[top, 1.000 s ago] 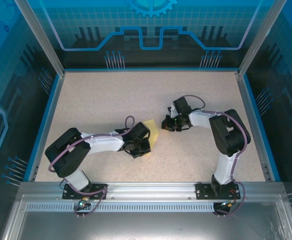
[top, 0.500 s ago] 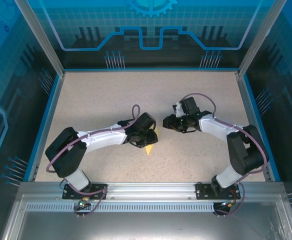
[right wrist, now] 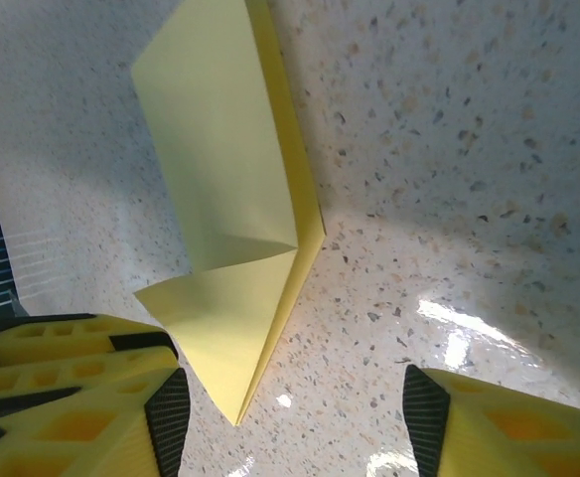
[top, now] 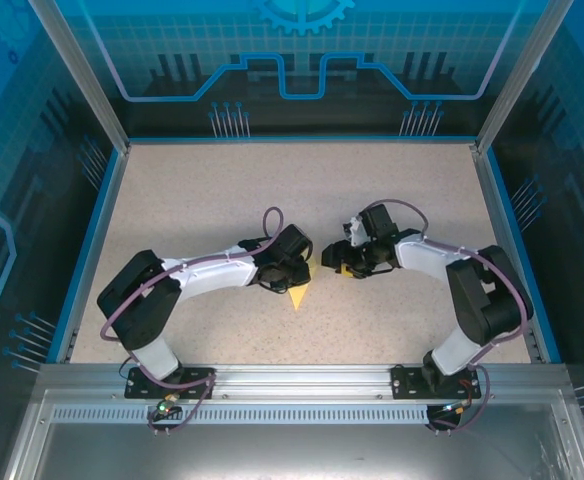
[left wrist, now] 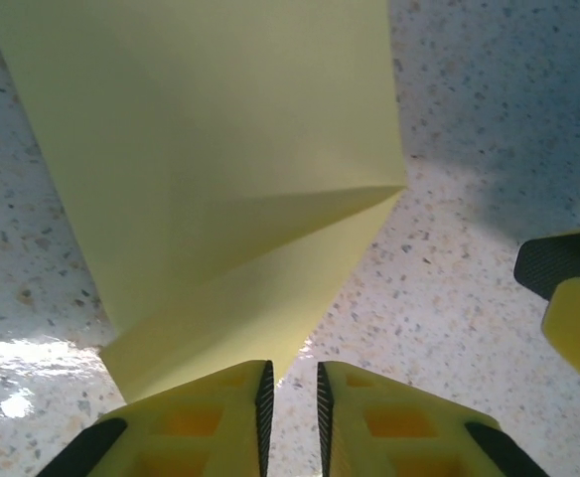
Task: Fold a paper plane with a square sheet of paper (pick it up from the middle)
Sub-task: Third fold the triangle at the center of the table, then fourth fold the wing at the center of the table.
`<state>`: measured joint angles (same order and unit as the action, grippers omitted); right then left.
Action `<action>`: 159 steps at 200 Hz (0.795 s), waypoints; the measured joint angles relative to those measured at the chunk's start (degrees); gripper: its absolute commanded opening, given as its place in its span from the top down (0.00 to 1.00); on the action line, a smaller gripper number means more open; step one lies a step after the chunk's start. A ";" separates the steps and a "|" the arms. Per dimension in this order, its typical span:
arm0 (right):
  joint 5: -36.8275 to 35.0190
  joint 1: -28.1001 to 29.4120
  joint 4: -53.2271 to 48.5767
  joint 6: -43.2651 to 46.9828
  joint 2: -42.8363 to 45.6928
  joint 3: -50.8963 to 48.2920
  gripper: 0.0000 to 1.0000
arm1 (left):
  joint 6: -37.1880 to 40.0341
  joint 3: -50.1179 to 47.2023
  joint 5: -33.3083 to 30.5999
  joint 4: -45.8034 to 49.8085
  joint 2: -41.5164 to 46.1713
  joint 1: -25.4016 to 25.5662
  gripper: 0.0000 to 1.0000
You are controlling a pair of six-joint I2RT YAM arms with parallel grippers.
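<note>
The pale yellow sheet of paper [right wrist: 230, 219] lies flat on the speckled table, folded into a narrow pointed dart with layered triangular flaps. In the left wrist view the paper [left wrist: 211, 149] stretches away from my left gripper [left wrist: 290, 397], its point ending beside the left fingertip. The jaws there stand a narrow gap apart with bare table between them. My right gripper [right wrist: 295, 422] is open wide, the paper's point lying just inside its left finger. From above, the paper's tip [top: 297, 297] pokes out below the left gripper [top: 302, 272], and the right gripper [top: 334, 262] faces it closely.
The speckled table [top: 192, 200] is ringed by a blue rim with glass walls behind and at the sides. A right finger [left wrist: 568, 288] shows in the left wrist view, and the left gripper's fingers [right wrist: 62, 348] in the right wrist view, so the two stand close together.
Both grippers have gone from shut to open. The paper has been let go and lies flat. The right gripper has risen slightly; the left has shifted slightly right.
</note>
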<state>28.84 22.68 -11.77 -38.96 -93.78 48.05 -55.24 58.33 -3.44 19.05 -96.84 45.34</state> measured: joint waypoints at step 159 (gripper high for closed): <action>5.09 3.69 -0.52 2.67 -12.37 9.92 0.50 | -1.62 -3.41 -2.38 0.20 -0.13 -0.94 0.81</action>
<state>33.93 26.37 -12.29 -36.29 -106.15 57.98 -56.86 54.92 -5.82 19.25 -96.97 44.40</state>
